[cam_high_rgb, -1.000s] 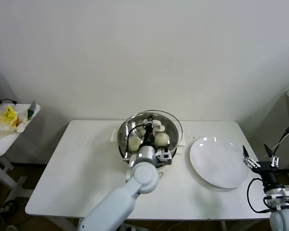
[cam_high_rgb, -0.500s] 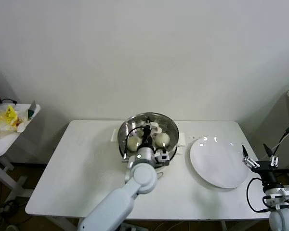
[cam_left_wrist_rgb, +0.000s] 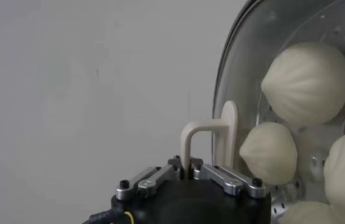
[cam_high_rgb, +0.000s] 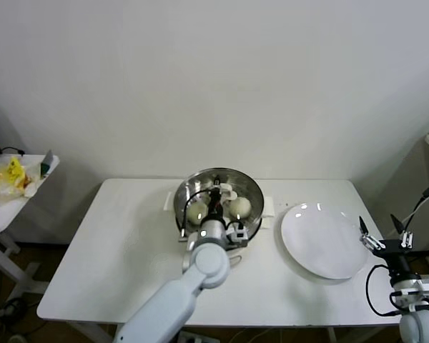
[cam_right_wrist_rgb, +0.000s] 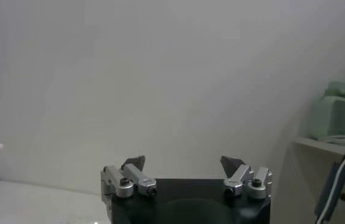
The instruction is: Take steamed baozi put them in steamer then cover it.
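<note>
Left gripper (cam_high_rgb: 216,202) pinches the glass lid (cam_high_rgb: 218,196) by its handle over the steamer (cam_high_rgb: 252,214), baozi (cam_high_rgb: 240,206) inside; right gripper (cam_high_rgb: 383,230) waits spread beside the white plate (cam_high_rgb: 322,239). Left wrist: closed fingers clamp the cream handle (cam_left_wrist_rgb: 212,141), four baozi (cam_left_wrist_rgb: 306,82) behind glass. Right wrist: fingers (cam_right_wrist_rgb: 137,164) apart, holding nothing.

My left arm (cam_high_rgb: 179,300) is smooth pale grey-white with a rounded joint; both grippers, left gripper (cam_left_wrist_rgb: 190,173) and right gripper (cam_right_wrist_rgb: 184,173), have black bodies, silver finger links with dark screws, and black cables trailing
</note>
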Motion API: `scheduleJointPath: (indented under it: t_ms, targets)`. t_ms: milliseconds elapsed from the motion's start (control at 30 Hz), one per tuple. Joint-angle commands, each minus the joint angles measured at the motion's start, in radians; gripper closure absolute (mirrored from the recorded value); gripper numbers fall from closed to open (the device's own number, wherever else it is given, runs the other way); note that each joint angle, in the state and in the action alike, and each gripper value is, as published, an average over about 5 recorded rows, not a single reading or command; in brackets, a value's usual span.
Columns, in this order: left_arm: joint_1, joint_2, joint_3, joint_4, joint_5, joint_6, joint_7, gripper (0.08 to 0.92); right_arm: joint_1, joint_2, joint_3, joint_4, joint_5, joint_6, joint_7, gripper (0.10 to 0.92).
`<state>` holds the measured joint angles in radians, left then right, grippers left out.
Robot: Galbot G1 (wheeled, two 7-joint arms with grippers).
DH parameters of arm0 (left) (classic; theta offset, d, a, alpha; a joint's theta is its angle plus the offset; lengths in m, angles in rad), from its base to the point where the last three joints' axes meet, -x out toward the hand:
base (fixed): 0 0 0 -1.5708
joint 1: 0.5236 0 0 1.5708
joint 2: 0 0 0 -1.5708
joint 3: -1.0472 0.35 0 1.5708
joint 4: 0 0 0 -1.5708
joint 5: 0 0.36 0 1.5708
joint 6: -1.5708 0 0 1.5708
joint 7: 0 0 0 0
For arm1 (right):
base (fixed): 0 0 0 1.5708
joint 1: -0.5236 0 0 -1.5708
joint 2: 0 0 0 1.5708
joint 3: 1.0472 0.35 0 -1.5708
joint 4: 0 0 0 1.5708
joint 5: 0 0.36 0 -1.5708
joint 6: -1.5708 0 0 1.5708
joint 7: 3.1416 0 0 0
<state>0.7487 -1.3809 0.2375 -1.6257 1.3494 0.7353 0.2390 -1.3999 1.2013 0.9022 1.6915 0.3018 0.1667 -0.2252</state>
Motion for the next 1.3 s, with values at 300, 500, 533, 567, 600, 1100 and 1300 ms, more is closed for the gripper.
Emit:
scheduleJointPath:
  t_ms: [300, 500, 533, 567, 600, 1100, 1300]
  targets:
    - [0.01, 0.028, 0.011, -0.099, -0.057, 0.05, 0.013, 0.74, 0.001, -0.004, 0.0, 0.009, -0.018, -0.039, 0.003, 0.203]
    - [0.031, 0.096, 0.006, -0.219, -0.094, 0.05, 0.013, 0.566, 0.001, -0.001, -0.007, 0.024, -0.022, -0.111, 0.029, 0.203]
    - [0.041, 0.109, 0.0, -0.241, -0.1, 0.05, 0.015, 0.54, 0.002, -0.002, -0.008, 0.025, -0.031, -0.126, 0.031, 0.203]
    - [0.054, 0.122, -0.008, -0.265, -0.107, 0.05, 0.017, 0.514, 0.003, -0.003, -0.008, 0.026, -0.041, -0.14, 0.031, 0.203]
    - [0.069, 0.134, -0.018, -0.287, -0.114, 0.05, 0.019, 0.48, 0.004, -0.004, -0.008, 0.026, -0.053, -0.153, 0.03, 0.203]
    - [0.337, 0.296, -0.196, -0.581, -0.444, 0.014, -0.108, 0.178, 0.019, -0.014, -0.03, 0.038, -0.043, -0.204, 0.03, 0.203]
    - [0.469, 0.301, -0.512, -0.584, -0.813, -0.233, -0.398, 0.177, 0.017, -0.013, -0.06, 0.053, -0.052, -0.191, 0.02, 0.203]
